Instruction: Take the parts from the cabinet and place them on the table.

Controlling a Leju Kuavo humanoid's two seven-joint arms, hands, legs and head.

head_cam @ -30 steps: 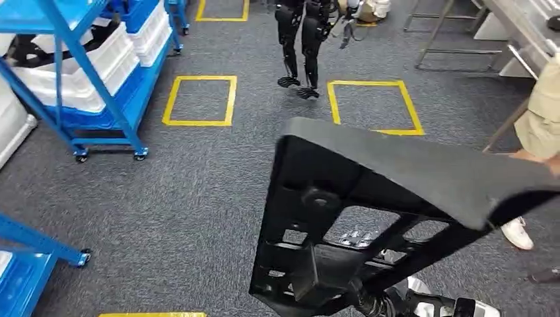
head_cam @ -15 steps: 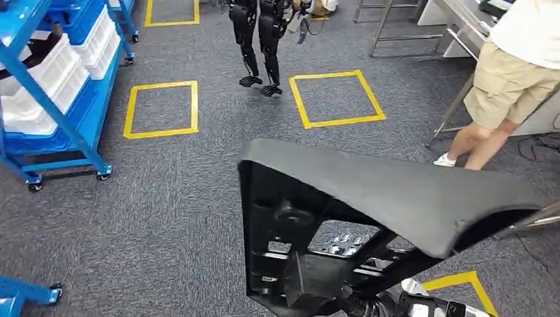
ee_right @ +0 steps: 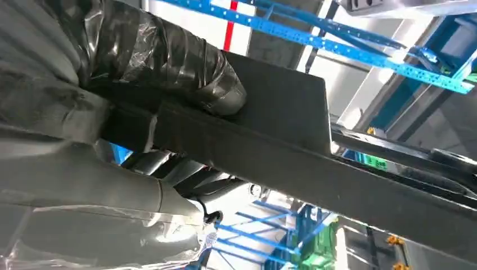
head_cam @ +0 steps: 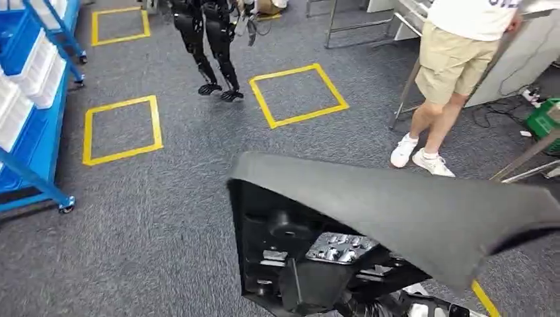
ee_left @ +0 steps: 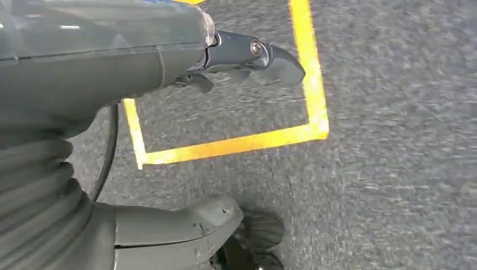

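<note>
Part (head_cam: 396, 211) — gripped in right hand (ee_right: 169, 73) — aloft.

Right hand (ee_right: 140, 84) gripping a flat black part (ee_right: 281, 140): the tape-wrapped thumb lies across one face of a bar of the part, with darker fingers curled against the opposite face. Blue perforated shelving rails (ee_right: 337, 34) appear behind the part, out of focus.

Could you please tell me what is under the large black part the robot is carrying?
Under the black part, the right hand grips its ribbed frame, with the silver forearm below. Grey carpet and a yellow line lie beneath; the rest is covered.
</note>
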